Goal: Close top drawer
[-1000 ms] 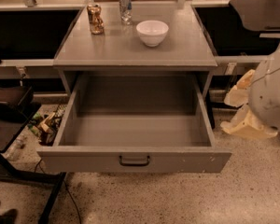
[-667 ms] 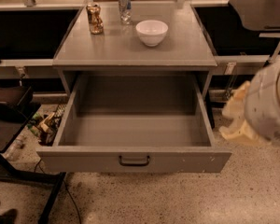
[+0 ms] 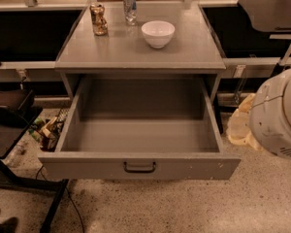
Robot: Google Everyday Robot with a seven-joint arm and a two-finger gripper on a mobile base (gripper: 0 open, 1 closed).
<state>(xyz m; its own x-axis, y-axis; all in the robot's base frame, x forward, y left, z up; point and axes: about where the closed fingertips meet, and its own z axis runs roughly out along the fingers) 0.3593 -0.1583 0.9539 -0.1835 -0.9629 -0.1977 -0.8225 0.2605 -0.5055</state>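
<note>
The tool itself is in frame, its cream fingers together. All that shows of the robot is these fingers and a white rounded arm housing at the right edge, beside the drawer's right front corner but not touching it.

The top drawer stands pulled fully out from under the table, its grey interior bare and its front panel facing the camera. The dark bar handle sits at the centre of the panel, with white chip specks near the right end. Nothing bears on the panel, so the closing push has not yet begun. The arm seems to be lining up at the side before it reaches the front.

On the table a white bowl, a can and a brownish bottle stand well back from the edge, clear of the drawer's travel.

Compared with a second ago, the housing has sunk lower in view and spread further inward; the drawer has not moved.
</note>
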